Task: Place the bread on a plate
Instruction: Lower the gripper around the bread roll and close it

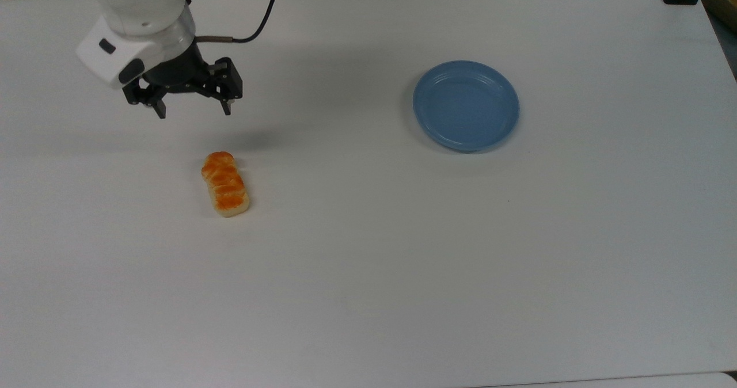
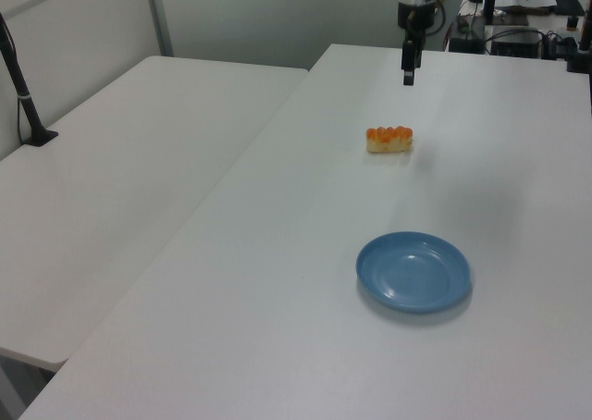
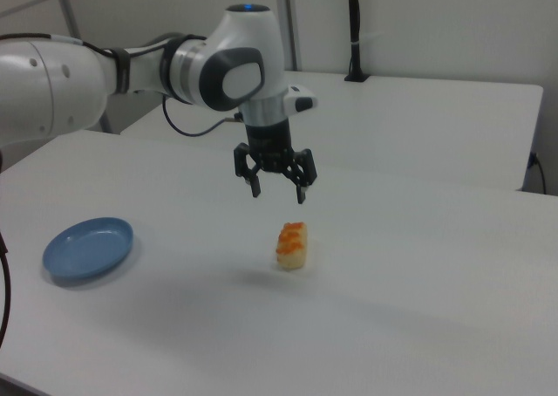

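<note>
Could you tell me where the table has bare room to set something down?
Bare table lies between bread and plate, and across the top view's whole lower half. The plate is empty too. Busiest is above the bread, where the open gripper hangs.

Top view overhead; side views face across table [image 1: 368, 296].
</note>
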Controlling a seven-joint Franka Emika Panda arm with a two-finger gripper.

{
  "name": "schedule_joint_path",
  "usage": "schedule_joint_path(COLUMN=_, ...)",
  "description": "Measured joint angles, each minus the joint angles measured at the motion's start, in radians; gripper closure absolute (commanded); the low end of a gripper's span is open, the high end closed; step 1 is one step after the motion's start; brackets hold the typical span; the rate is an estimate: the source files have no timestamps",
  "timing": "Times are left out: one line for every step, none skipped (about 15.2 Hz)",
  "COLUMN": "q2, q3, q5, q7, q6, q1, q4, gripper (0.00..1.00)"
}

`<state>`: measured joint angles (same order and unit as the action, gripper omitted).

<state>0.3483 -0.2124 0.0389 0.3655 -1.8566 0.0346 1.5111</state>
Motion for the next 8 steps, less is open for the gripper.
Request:
schedule_joint_path(q2=0.013, q3=-0.009, q5=0.000, q7=0.023, q6=-0.010, q1=0.000, q4=0.000, gripper=0.00)
schedule_joint_path(q2=0.026, q3=-0.016, q5=0.000, q7=0.042, q6=-0.030, q1=0.001, q4=0.000, gripper=0.00)
schedule_joint_path(q2=0.042, q3=-0.019, q5=0.000, q7=0.051, q6=-0.053, q1=0.001, q4=0.002, gripper=0.00)
schedule_joint_path(q2=0.062, q3=-0.019, q5=0.000, q7=0.056, q6=-0.073, q1=0.000, q4=0.003, gripper=0.00)
schedule_joint_path(q2=0.089, q3=-0.019, q5=0.000, q7=0.058, q6=-0.097, q1=-0.003, q4=0.006, gripper=0.00)
schedule_joint_path(q2=0.117, q3=-0.019, q5=0.000, q7=0.058, q6=-0.120, q1=-0.009, q4=0.008, gripper=0.00)
schedule_joint_path(q2=0.141, q3=-0.019, q5=0.000, q7=0.058, q6=-0.136, q1=-0.016, q4=0.010, gripper=0.00)
schedule_joint_path(q2=0.160, q3=-0.019, q5=0.000, q7=0.058, q6=-0.143, q1=-0.022, q4=0.011, gripper=0.00)
